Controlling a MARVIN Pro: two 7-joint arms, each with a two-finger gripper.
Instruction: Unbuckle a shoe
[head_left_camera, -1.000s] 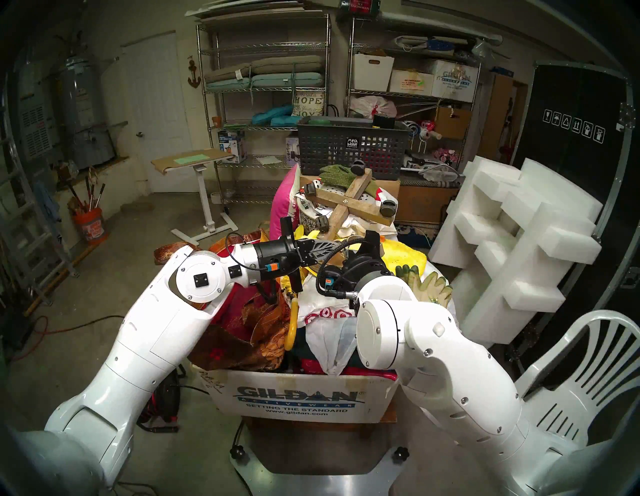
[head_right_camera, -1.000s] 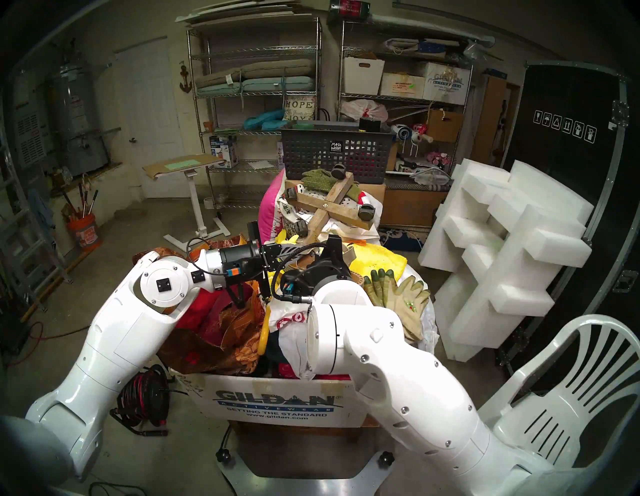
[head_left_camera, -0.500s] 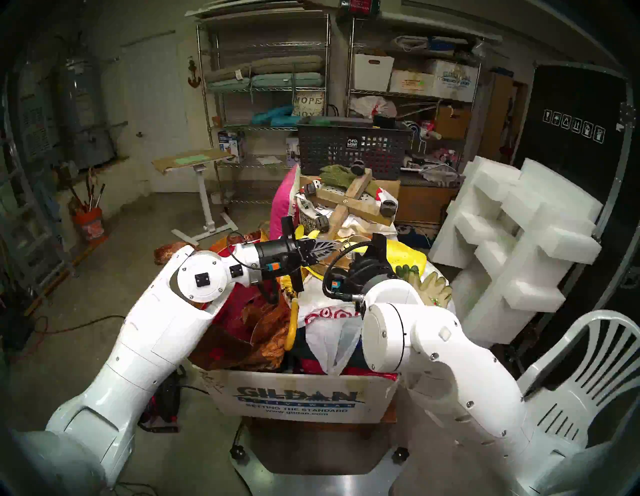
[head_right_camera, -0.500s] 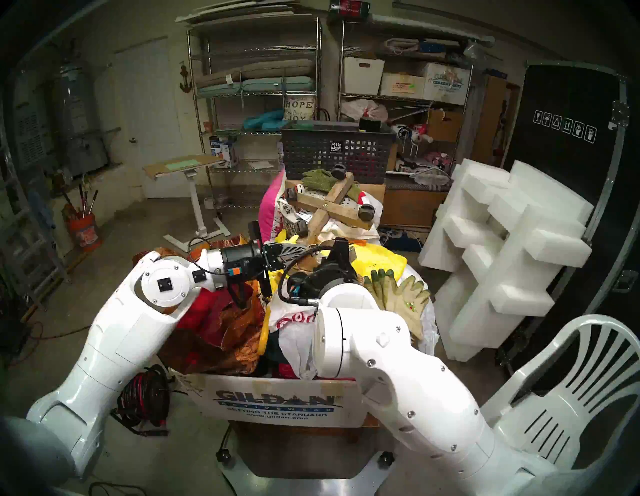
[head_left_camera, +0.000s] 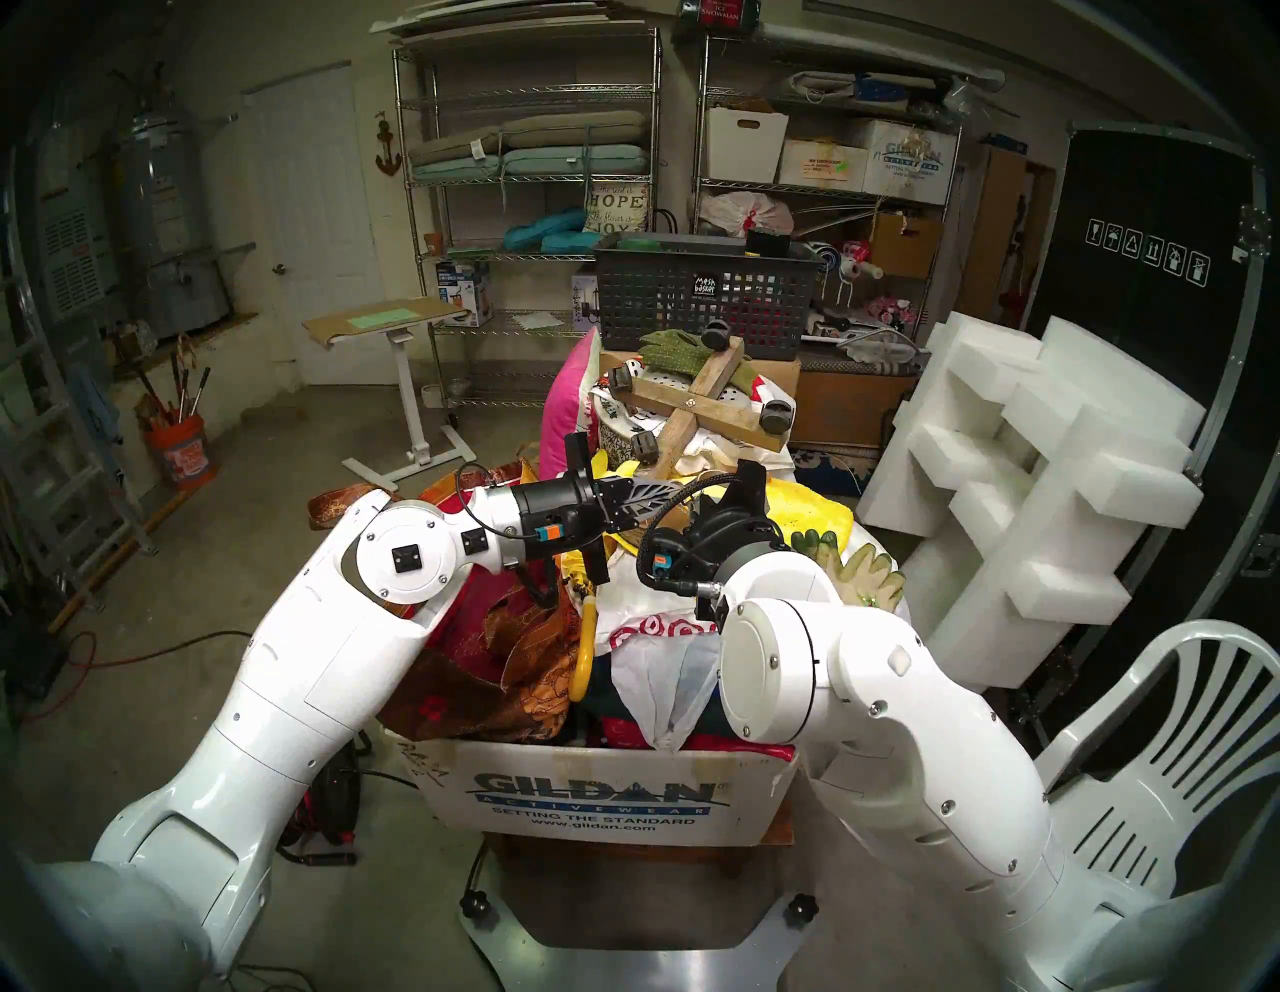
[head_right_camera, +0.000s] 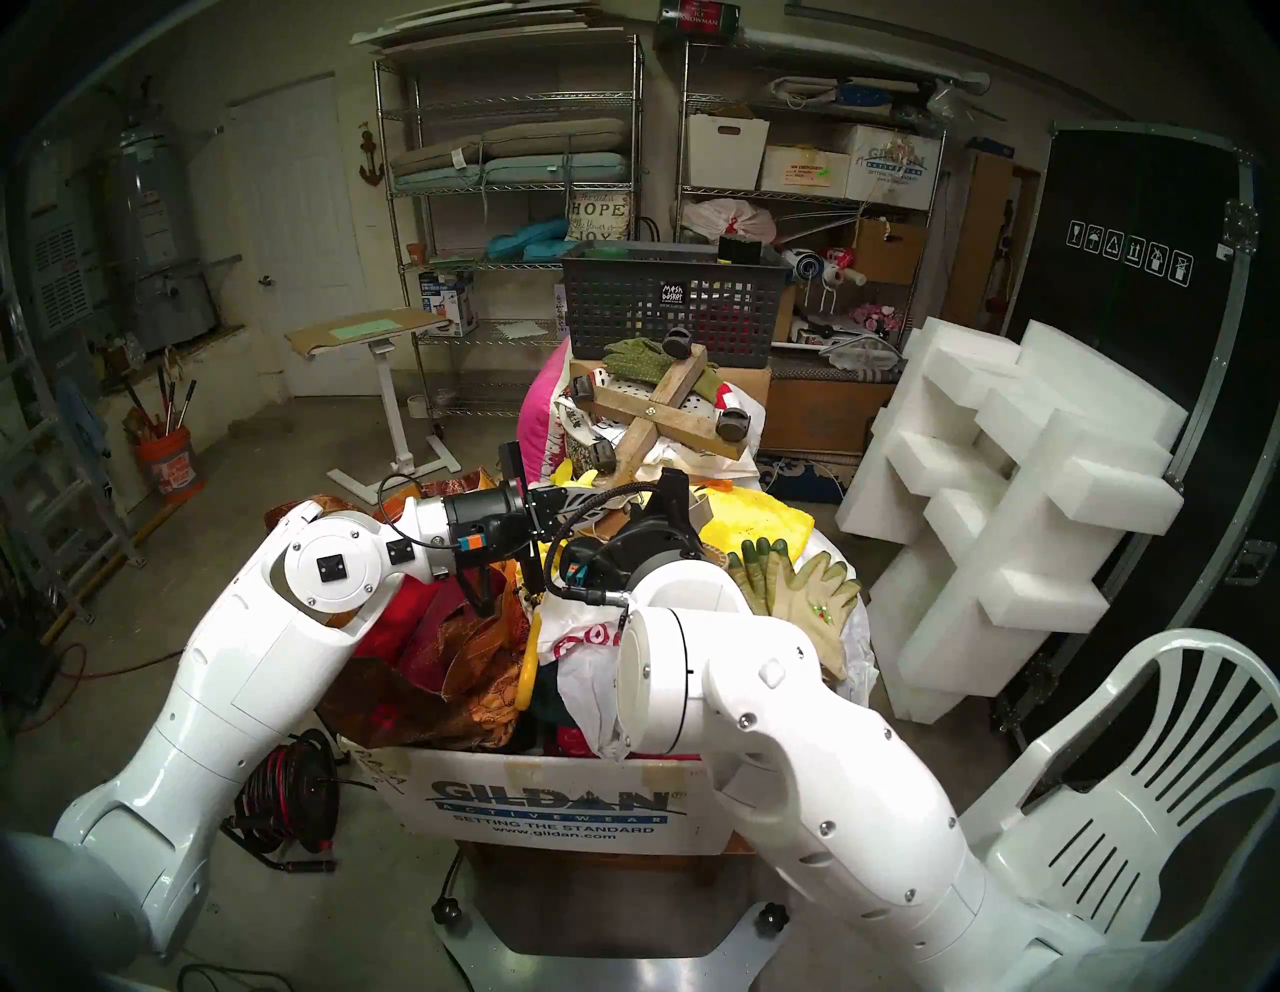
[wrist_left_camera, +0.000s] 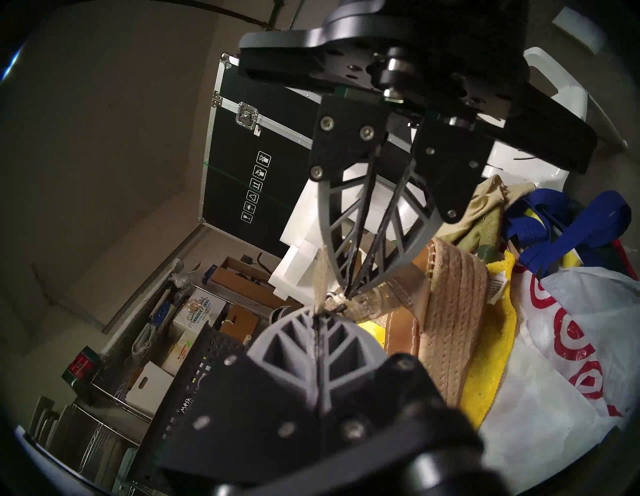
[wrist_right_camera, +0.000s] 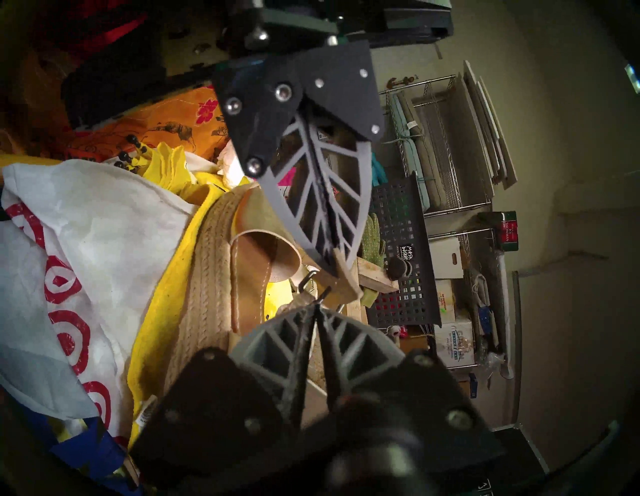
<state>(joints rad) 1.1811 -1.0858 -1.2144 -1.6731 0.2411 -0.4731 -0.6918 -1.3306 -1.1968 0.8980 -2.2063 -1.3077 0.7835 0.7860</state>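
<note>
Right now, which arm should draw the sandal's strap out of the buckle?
Left, probably. The left gripper is shut on the strap's free end, so it can pull straight away. The right gripper sits at the buckle, better placed for steadying it.

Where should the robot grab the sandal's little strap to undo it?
By the loose tip of the strap, just past the buckle. It is thin and flat and stands free, so pinching across its flat faces from the side, as the left gripper does, likely holds best.
</note>
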